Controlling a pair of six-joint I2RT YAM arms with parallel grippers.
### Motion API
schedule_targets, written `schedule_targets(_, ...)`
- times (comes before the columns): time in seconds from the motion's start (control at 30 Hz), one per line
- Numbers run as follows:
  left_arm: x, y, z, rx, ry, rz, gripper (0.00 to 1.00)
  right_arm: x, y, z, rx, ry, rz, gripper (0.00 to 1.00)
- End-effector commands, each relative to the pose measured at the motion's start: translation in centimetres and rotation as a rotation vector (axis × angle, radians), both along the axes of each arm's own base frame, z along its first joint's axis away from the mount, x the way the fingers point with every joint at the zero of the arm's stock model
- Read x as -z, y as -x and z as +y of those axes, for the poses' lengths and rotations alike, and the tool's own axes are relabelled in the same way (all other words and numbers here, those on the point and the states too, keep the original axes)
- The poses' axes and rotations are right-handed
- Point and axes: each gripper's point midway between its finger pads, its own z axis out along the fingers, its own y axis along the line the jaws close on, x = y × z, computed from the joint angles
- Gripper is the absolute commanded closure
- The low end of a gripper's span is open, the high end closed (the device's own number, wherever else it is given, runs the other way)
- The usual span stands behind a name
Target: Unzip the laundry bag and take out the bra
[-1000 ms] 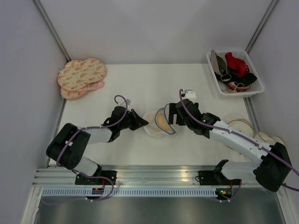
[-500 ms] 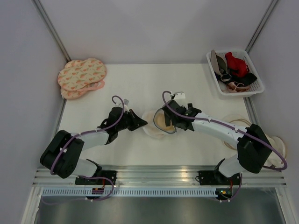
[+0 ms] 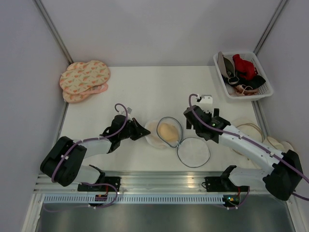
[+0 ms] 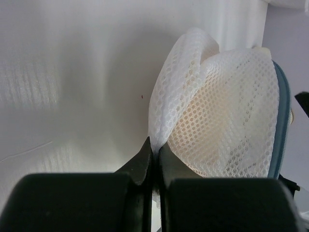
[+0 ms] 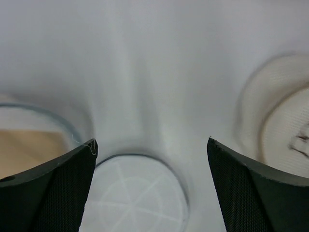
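The laundry bag (image 3: 153,133) lies open at mid-table. Its grey-rimmed mesh lid (image 3: 193,152) is flipped flat onto the table to the right. The peach-beige bra (image 3: 168,131) lies bare in the bag's base. My left gripper (image 3: 144,133) is shut on the bag's left mesh edge; in the left wrist view the gripper (image 4: 155,150) pinches the white mesh (image 4: 193,72) and the bra (image 4: 217,140) shows through it. My right gripper (image 3: 197,129) is open and empty above the lid. In the right wrist view the gripper (image 5: 152,145) hangs over the lid (image 5: 137,193), with the bra (image 5: 29,150) at the left.
A white basket (image 3: 264,79) with red and black garments stands at the back right. Pink orange-patterned pouches (image 3: 84,79) are stacked at the back left. Cream round pouches (image 3: 251,130) lie by the right edge and also show in the right wrist view (image 5: 285,116).
The right gripper swung the lid over to the right, let it go and drew back. The lid now lies flat and the bra is uncovered. The left gripper kept its hold.
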Motion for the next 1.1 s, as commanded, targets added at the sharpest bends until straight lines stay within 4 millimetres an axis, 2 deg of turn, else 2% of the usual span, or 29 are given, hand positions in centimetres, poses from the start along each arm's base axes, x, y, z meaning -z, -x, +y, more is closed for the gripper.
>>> schedule_targets(0.0, -1.2, -0.6, -0.4, 0.017, 0.026, -0.063, 0.98, -1.5, 0.4, 8.8, -0.412, -0.329, -0.004, 0.02)
schedule_targets(0.07, -1.3, -0.5, -0.4, 0.018, 0.031, -0.063, 0.98, -2.5, 0.6, 11.4, -0.505, -0.439, -0.031, 0.02)
schedule_targets(0.13, -1.4, -0.5, -0.5, 0.016, 0.038, -0.063, 0.98, -1.9, 1.6, 13.3, -0.581, -0.511, 0.011, 0.02)
schedule_targets(0.27, -1.6, -0.4, -0.5, 0.015, 0.047, -0.064, 0.98, -0.3, 1.7, 15.4, -0.647, -0.572, 0.050, 0.02)
schedule_targets(0.43, -1.7, -0.4, -0.7, 0.019, 0.070, -0.059, 0.98, 3.4, 2.0, 17.1, -0.686, -0.599, 0.130, 0.02)
schedule_targets(0.53, -1.7, -0.2, -1.0, 0.028, 0.084, -0.051, 0.98, 4.0, 2.2, 19.2, -0.743, -0.680, 0.145, 0.05)
schedule_targets(0.63, -1.9, -0.2, -1.2, 0.031, 0.100, -0.053, 0.98, 4.6, 2.7, 20.4, -0.778, -0.726, 0.174, 0.11)
schedule_targets(0.77, -2.4, -0.2, -1.5, 0.041, 0.124, -0.059, 0.98, 5.5, 2.5, 21.1, -0.787, -0.731, 0.189, 0.28)
schedule_targets(0.83, -2.5, -0.2, -1.6, 0.046, 0.135, -0.058, 0.98, 6.6, 2.2, 20.6, -0.767, -0.694, 0.203, 0.37)
schedule_targets(0.93, -2.6, -0.1, -1.6, 0.048, 0.137, -0.060, 0.98, 7.3, 1.9, 19.6, -0.730, -0.642, 0.206, 0.74)
schedule_targets(0.97, -2.5, 0.0, -1.5, 0.045, 0.136, -0.059, 0.98, 7.4, 1.9, 19.3, -0.723, -0.629, 0.205, 0.95)
schedule_targets(1.0, -2.5, 0.0, -1.5, 0.045, 0.134, -0.058, 0.98, 7.1, 1.8, 19.1, -0.718, -0.623, 0.193, 1.00)
schedule_targets(1.07, -2.4, 0.0, -1.5, 0.043, 0.134, -0.055, 0.98, 7.3, 2.0, 18.1, -0.695, -0.585, 0.199, 1.00)
